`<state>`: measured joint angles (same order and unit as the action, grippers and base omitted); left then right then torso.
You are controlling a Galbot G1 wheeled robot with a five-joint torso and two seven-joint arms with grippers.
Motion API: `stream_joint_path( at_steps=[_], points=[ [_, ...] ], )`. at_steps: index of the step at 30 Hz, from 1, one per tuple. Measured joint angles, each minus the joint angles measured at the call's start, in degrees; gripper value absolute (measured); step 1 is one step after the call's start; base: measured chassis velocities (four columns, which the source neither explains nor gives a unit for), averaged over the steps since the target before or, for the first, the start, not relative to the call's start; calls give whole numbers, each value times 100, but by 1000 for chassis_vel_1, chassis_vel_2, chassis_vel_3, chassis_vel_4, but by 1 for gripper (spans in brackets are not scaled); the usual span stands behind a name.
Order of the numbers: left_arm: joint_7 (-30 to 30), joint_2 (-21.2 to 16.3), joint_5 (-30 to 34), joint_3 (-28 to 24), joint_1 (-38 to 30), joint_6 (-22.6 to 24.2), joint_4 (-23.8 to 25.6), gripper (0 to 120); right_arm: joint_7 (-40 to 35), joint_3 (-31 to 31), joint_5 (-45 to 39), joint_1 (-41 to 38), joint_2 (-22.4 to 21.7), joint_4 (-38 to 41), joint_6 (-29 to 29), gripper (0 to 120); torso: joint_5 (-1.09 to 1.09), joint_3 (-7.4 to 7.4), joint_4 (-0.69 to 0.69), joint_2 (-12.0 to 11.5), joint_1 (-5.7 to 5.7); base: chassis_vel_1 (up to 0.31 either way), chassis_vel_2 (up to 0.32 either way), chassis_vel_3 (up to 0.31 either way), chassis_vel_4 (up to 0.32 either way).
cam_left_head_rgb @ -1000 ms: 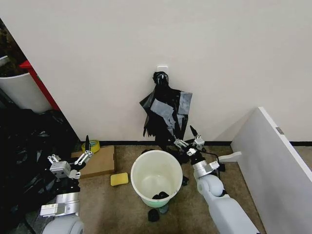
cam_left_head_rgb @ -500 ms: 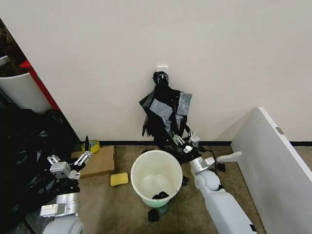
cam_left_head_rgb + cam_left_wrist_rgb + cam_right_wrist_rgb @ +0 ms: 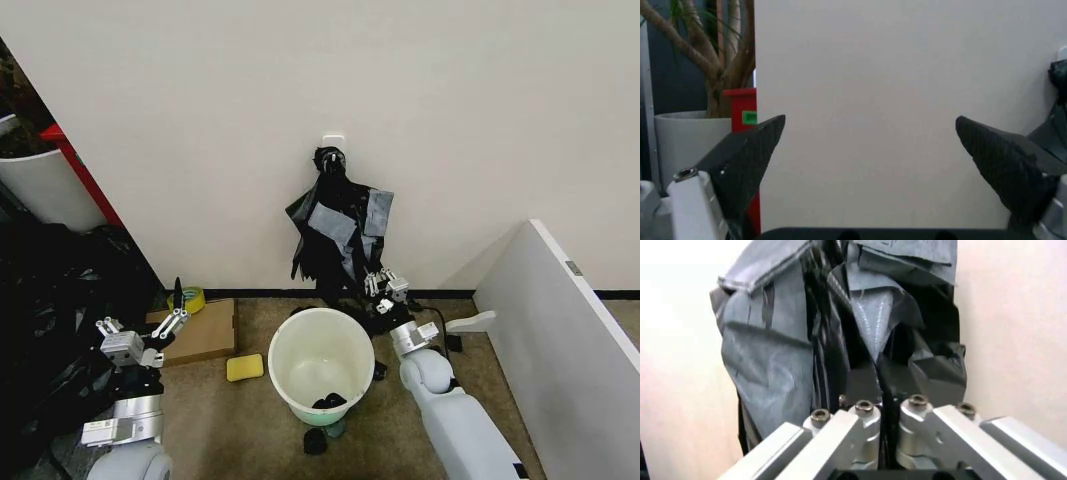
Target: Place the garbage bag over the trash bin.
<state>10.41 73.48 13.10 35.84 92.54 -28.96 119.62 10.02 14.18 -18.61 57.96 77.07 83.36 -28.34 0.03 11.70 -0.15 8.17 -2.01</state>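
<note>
The white trash bin (image 3: 321, 365) stood on the floor at lower centre. At lower left, the left gripper (image 3: 150, 325) hung idle, jaws wide open. Just right of the bin's far rim, the right gripper (image 3: 385, 287) had its jaws closed on the garbage bag (image 3: 340, 235) hanging from a wall hook (image 3: 333, 141) at centre frame.

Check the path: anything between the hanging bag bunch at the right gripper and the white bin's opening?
Nothing visible. The right gripper sits at the lower edge of the hanging black bags on the wall, and the trash bin stands on the floor just below and nearer, mouth open. A small dark item lies inside the bin.
</note>
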Motion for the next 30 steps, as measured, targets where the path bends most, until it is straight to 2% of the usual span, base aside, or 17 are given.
stream_joint_path(
  at_steps=[6, 12, 13, 15, 17, 20, 22, 26, 30],
  points=[
    [-318, -283, 383, -110, -183, 31, 19, 100, 188, -26, -578, 201, -96, 490, 22, 0, -1, 0, 0, 0, 0, 0, 0, 0, 0],
    [-1404, -1247, 1927, -372, -916, 102, -148, 100, 1100, -173, -1726, 421, -178, 942, 32, 0, 0, 0, -3, 0, 0, 0, 0, 0, 0],
    [-1404, -1247, 1927, -372, -916, 102, -148, 100, 1100, -173, -1726, 421, -178, 942, 32, 0, 0, 0, -3, 0, 0, 0, 0, 0, 0],
    [-1854, -1622, 2262, -512, -1225, 142, -419, 100, 1408, -194, -1860, 444, -175, 983, 31, 0, 1, 0, -1, 0, 0, 0, 0, 0, 0],
    [-2262, -1907, 2351, -801, -1485, 172, -724, 100, 1652, -210, -1970, 453, -151, 1003, 32, 0, 1, 0, 1, 0, 0, 0, 0, 0, 0],
    [-2461, -2038, 2309, -1029, -1649, 203, -933, 100, 1762, -217, -2032, 457, -130, 1010, 36, 0, -2, 0, 0, 0, 0, 0, 0, 0, 0],
    [-2794, -2195, 2191, -1452, -1995, 256, -1367, 100, 1879, -234, -2104, 464, -86, 1018, 54, 0, 0, 0, 0, 0, 0, 0, 0, 0, 0],
    [-3227, -2234, 2140, -1994, -2563, 331, -1887, 100, 1919, -251, -2136, 466, 3, 1018, 70, 0, 0, 0, 1, 0, 0, 0, 0, 0, 0],
    [-3259, -2140, 2118, -2386, -3024, 445, -2169, 100, 1928, -264, -2113, 467, 92, 1014, 74, 0, -2, 0, 0, 0, 0, 0, 0, 0, 0]
  ],
)
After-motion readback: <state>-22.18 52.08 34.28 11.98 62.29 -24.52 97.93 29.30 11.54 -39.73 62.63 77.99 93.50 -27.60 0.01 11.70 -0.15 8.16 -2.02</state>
